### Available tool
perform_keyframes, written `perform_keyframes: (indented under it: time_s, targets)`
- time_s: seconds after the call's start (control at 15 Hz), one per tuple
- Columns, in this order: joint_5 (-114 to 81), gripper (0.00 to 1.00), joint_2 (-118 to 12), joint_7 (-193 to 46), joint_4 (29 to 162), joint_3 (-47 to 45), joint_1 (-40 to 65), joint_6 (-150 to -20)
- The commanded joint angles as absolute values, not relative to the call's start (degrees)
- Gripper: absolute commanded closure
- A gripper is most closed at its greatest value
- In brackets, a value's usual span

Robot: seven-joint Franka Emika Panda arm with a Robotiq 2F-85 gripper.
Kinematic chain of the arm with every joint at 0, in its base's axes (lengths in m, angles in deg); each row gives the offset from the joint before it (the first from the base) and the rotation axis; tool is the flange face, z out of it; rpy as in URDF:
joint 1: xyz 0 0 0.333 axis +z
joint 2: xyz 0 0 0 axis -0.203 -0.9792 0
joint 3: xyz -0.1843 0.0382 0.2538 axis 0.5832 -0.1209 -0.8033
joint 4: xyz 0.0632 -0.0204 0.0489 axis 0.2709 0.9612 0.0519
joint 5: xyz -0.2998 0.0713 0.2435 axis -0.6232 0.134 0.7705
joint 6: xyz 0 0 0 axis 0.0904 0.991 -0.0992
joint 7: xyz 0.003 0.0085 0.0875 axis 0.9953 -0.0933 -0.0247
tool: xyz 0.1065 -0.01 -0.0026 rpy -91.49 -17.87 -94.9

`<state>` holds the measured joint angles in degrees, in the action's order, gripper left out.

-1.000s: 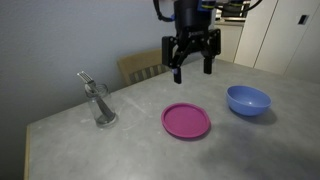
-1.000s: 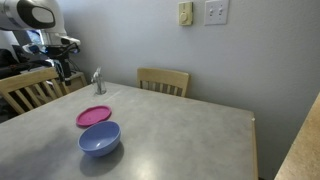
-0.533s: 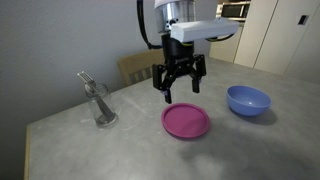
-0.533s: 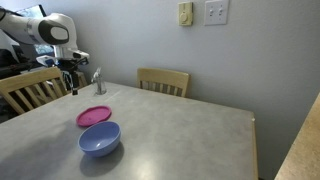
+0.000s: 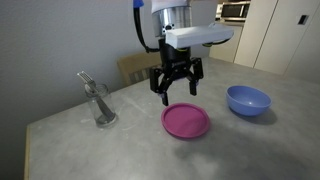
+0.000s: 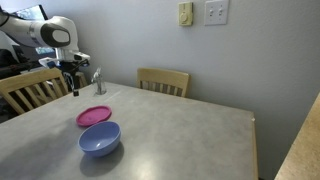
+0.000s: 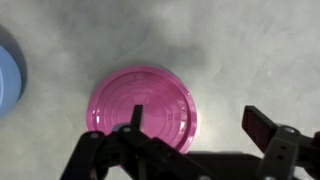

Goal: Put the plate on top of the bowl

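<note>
Wrist view — plate (image 7: 142, 108), frame centre, lies left of the gripper (image 7: 195, 120); jaws spread wide, holding nothing.

Dim, flat indoor light, with only soft, faint shadows on the grey table (image 5: 70, 140). All views are coarse and slightly blurred. In the wrist view the hand (image 7: 197, 120) is dark and unfocused; the plate (image 7: 150, 100) beyond it is sharper.

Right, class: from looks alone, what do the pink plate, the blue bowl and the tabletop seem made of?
Plate: likely plastic, satin; even magenta, moulded concentric rings.
Bowl: probably plastic, smooth; uniform blue, soft sheen.
Tabletop: mottled grey, matte; laminate or stone, cannot tell.
</note>
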<state>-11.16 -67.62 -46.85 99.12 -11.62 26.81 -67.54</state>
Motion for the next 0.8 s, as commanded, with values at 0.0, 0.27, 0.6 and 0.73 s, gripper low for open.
perform_keyframes:
  time_s: [0.0, 0.27, 0.6, 0.73]
  targets:
    - [-11.6, 0.00, -71.4, -46.4, 95.8, -9.8, 28.1, -68.9]
    - [-10.9, 0.00, -75.2, -48.6, 93.4, -9.1, 27.4, -69.9]
    - [-10.7, 0.00, -80.9, -53.0, 88.5, -9.6, 27.5, -69.1]
    - [-10.8, 0.00, -82.7, -54.7, 86.8, -9.7, 27.6, -68.4]
